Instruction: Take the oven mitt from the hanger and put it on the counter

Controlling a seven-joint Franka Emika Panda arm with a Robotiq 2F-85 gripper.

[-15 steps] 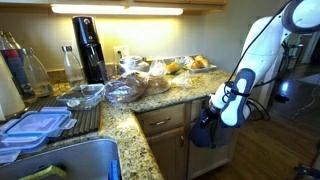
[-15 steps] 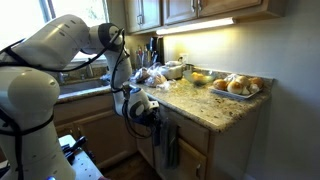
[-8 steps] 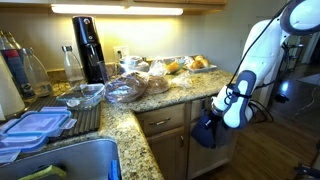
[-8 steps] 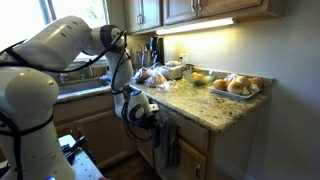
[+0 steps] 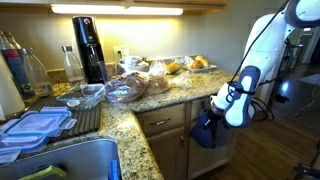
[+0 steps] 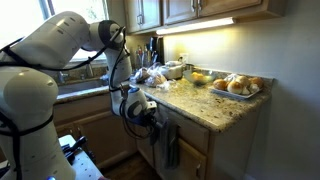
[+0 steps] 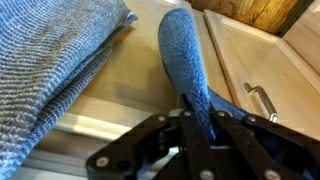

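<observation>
The claw (image 7: 197, 120) is pinched tight around one end of the blue oven mitt (image 7: 185, 55), which sits against the light wooden cabinet front (image 7: 250, 55) below the speckled counter (image 5: 128, 118), just beside a grey-blue dish towel (image 7: 55, 70).

A home kitchen: a speckled granite countertop (image 5: 128, 125) on light wooden cabinets (image 5: 165, 122), a steel sink (image 5: 75, 158), an under-cabinet light (image 5: 130, 10), a tall black appliance (image 5: 88, 45) and a tray of baked goods (image 6: 235, 87).
</observation>
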